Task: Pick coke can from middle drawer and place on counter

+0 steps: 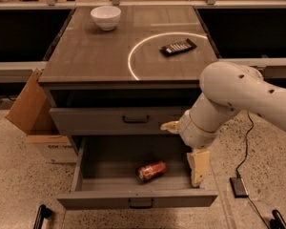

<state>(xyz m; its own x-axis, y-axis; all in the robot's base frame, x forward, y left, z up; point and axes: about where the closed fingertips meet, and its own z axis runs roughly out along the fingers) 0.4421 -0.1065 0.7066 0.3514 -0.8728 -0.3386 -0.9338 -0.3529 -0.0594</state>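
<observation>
— Where is the coke can (152,170) being kept at this moment?

— It is being seen on its side on the floor of the open middle drawer (100,156), towards the front and right of centre. Its long axis is being laid roughly left to right, with the right end tipped slightly towards the back.

— And the tool (198,175)?

— It is being held at the drawer's right wall, pointed down at a slight tilt. The can is lying near it, to its left in the view, and nothing is being touched. The gripper is being held open.

— How is the arm being posed?

— The forearm (238,92) is being brought in from the right and bent sharply downward in front of the closed upper drawer (109,120). A leftward shift over the can is probably being called for first, while the desk (90,56) is being left for later.
</observation>
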